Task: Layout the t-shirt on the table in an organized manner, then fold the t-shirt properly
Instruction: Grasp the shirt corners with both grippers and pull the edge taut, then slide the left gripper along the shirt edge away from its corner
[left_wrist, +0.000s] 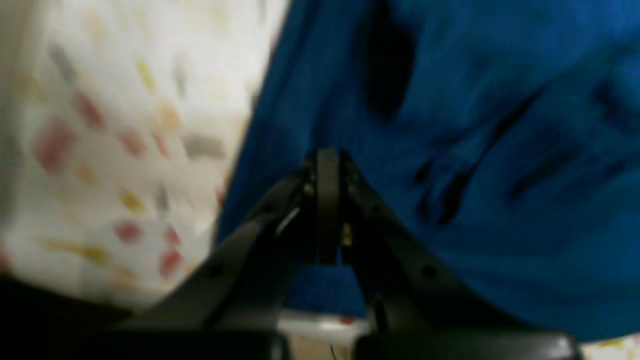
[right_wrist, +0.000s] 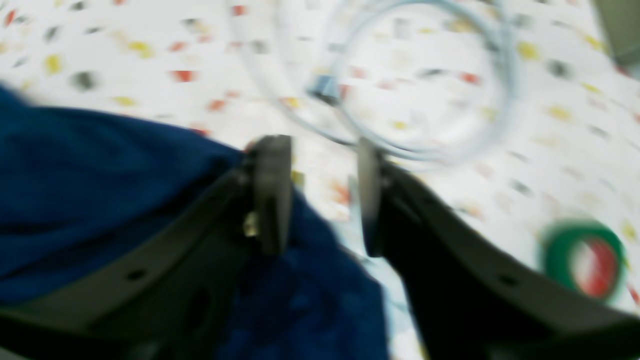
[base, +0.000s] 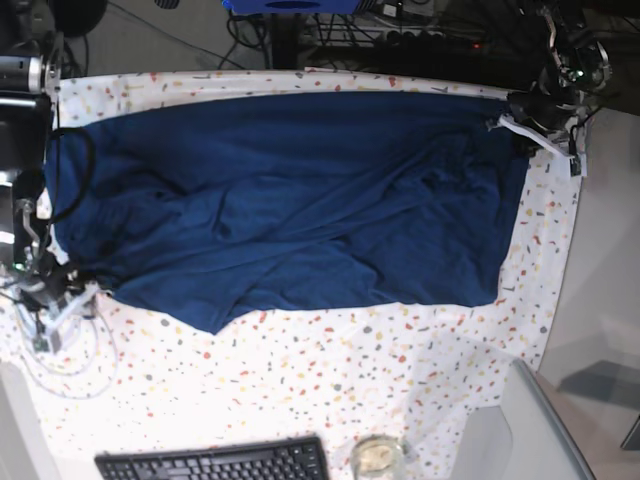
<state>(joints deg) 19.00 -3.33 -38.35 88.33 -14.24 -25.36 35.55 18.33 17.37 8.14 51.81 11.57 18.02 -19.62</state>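
The large, soft, wrinkled dark navy t-shirt (base: 290, 200) lies spread across the far half of the wide desk (base: 330, 390) with its white, red-and-yellow-flecked cloth. The near speckled strip is bare up to a black keyboard (base: 215, 462). The left tool (left_wrist: 327, 200) is pressed together over blue fabric beside the shirt's edge. The right tool (right_wrist: 317, 195) stands spread, holding nothing, at the shirt's corner near a coiled pale cable (right_wrist: 420, 80).
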